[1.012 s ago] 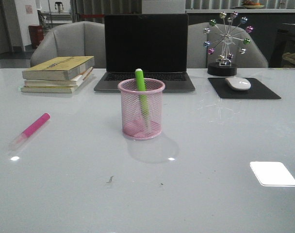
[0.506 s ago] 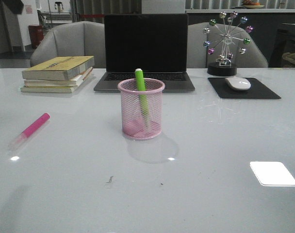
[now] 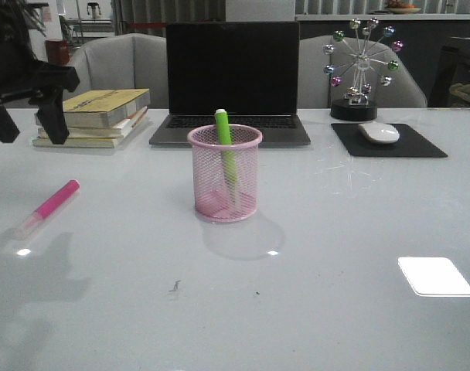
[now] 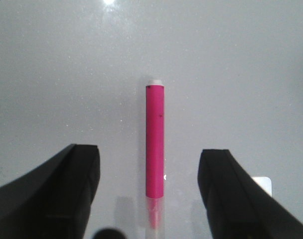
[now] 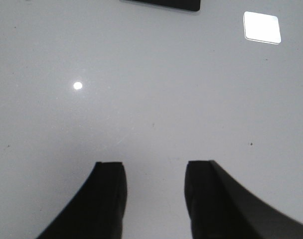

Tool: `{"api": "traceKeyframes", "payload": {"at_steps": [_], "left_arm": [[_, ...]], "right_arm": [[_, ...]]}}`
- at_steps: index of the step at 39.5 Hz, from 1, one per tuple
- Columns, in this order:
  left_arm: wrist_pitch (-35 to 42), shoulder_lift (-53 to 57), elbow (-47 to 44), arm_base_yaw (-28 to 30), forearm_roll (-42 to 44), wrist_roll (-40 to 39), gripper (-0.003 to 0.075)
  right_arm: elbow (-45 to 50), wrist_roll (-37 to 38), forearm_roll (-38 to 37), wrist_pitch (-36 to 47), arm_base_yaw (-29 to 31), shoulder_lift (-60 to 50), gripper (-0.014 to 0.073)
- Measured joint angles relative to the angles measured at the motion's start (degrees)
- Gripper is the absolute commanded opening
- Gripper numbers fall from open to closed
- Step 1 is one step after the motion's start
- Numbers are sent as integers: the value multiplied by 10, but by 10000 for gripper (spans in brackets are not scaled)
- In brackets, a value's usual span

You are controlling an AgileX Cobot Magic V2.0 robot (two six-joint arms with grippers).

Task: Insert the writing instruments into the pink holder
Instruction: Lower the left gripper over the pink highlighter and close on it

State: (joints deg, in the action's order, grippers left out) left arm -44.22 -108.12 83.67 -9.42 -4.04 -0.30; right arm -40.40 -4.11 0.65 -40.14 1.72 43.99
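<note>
The pink mesh holder (image 3: pixel 225 174) stands mid-table with the green marker (image 3: pixel 226 151) leaning inside it, its end poking above the rim. The hot pink marker (image 3: pixel 48 206) lies flat on the table at the left, clear cap toward the front. My left gripper (image 3: pixel 28 130) hangs open high above it at the far left. From the left wrist, the pink marker (image 4: pixel 155 142) lies centred between the wide-apart fingers (image 4: pixel 76 169), well below them. My right gripper (image 5: pixel 155 172) is open over bare table and does not show in the front view.
Behind the holder sits an open laptop (image 3: pixel 231 81). A stack of books (image 3: pixel 92 116) is at the back left, just behind the left gripper. A mouse (image 3: pixel 379 132) on a black pad and a ball ornament (image 3: pixel 360 69) are at the back right.
The left arm has come into the front view at the upper left, above the pink marker, and casts a new shadow on the table. Markers and holder have not moved.
</note>
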Motion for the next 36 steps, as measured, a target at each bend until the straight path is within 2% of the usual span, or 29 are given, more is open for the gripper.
{"api": "traceKeyframes", "payload": {"at_steps": [36], "left_arm": [[-54, -133, 101, 0, 0, 0, 470]], "right_arm": [[0, 0, 0, -23, 0, 0, 401]]}}
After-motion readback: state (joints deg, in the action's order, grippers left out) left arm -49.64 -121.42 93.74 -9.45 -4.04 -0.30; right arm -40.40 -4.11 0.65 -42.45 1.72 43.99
